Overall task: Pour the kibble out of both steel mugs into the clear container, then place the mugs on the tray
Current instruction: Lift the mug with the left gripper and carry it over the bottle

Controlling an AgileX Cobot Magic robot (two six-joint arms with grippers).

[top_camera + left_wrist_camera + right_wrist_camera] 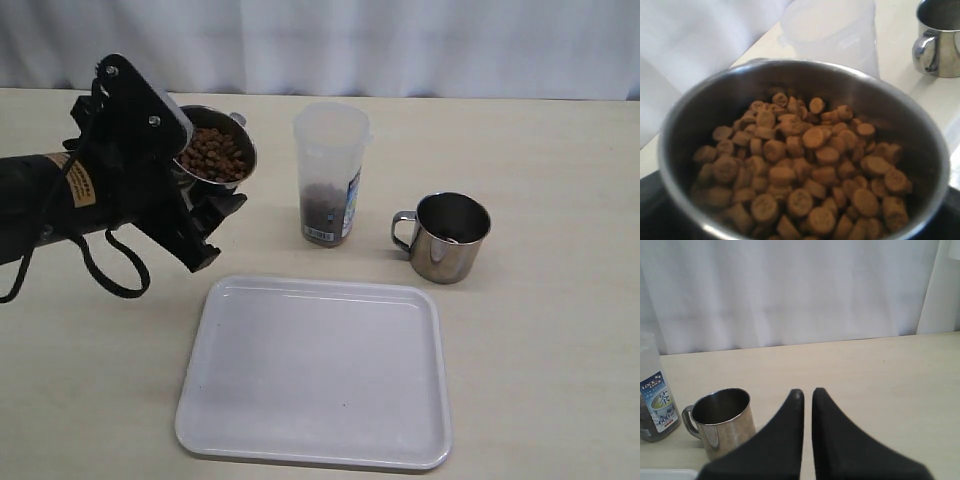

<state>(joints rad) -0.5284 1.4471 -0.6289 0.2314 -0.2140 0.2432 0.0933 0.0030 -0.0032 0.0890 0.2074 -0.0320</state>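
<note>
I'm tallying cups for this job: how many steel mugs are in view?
2. The full mug, loaded with kibble, is lifted and tilted left of the clear container. The other mug stands upright on the table right of the container. None seems hidden.

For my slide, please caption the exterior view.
Left fingers hold a tilted steel mug of kibble beside the partly filled clear container; the second mug stands beyond the white tray.

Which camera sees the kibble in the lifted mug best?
The left wrist view: kibble fills the picture, each pellet clear. The exterior view shows it small and far off. The right wrist view misses that mug.
</note>
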